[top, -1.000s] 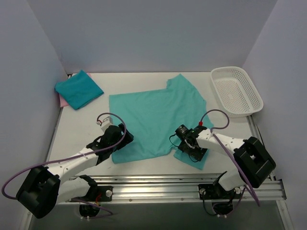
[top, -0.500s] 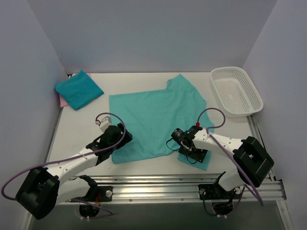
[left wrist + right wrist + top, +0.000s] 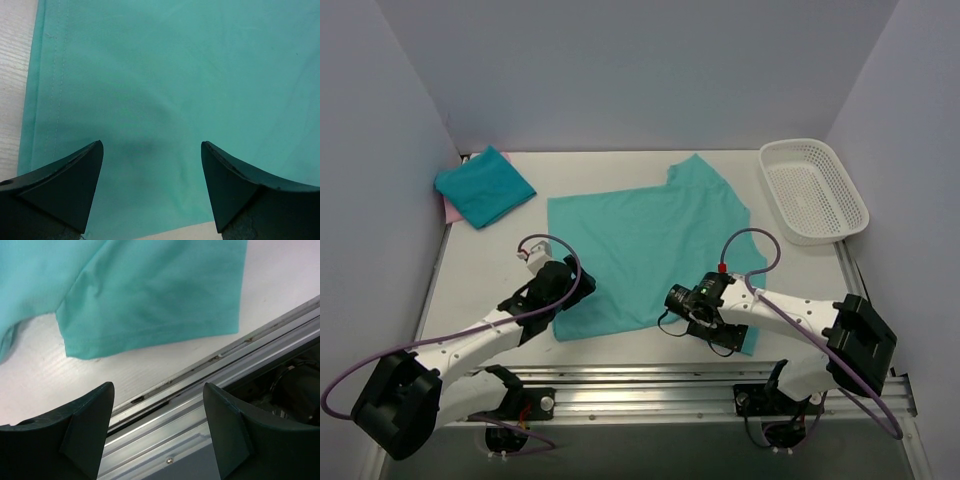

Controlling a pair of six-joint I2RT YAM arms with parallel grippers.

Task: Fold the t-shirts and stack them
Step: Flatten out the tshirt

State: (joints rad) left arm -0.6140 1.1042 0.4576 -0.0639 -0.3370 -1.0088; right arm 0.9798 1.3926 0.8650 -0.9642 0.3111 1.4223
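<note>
— What could go wrong for us here?
— Both pincers gape empty. The left pincer (image 3: 152,150) hangs over the near left hem of the spread t-shirt (image 3: 640,245) in the middle of the table (image 3: 480,270). The right pincer (image 3: 157,390) is by its near right sleeve (close to the rail (image 3: 165,410)), so we may pinch air.
— And our count?
— Three t-shirts: that one, plus a folded teal t-shirt (image 3: 485,187) on a pink t-shirt (image 3: 448,208) far left. One basket (image 3: 813,188), two pincers.

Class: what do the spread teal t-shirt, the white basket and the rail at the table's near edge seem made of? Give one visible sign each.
Teal t-shirt: soft matte cloth, probably a cotton knit; it lies limp, with a stitched hem.
White basket: likely moulded plastic; stiff rim, regular mesh holes.
Rail: looks like bare aluminium; silvery sheen, straight grooves.
</note>
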